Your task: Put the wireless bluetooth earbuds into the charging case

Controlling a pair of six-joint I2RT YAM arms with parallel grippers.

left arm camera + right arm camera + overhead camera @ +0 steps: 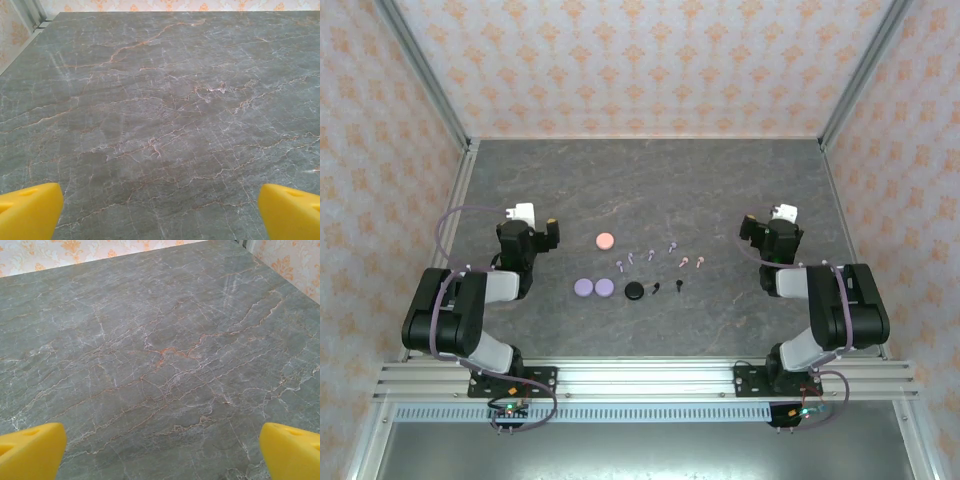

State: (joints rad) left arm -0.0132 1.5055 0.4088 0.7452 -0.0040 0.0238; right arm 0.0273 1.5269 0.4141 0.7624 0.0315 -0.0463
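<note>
Four lilac earbuds (631, 259) lie in a slanting row. Two pink earbuds (684, 263) lie right of them. Two black earbuds (656, 290) lie nearer, just beside black round case (635, 290). All loose, stemmed.

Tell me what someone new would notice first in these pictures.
A small scatter of coloured bits sits mid-way across the grey marbled table: a pink disc, two lilac discs, a black disc, and tiny stemmed earbuds strung out beside them. On either side, the left claw and right claw stand wide open and empty.
</note>
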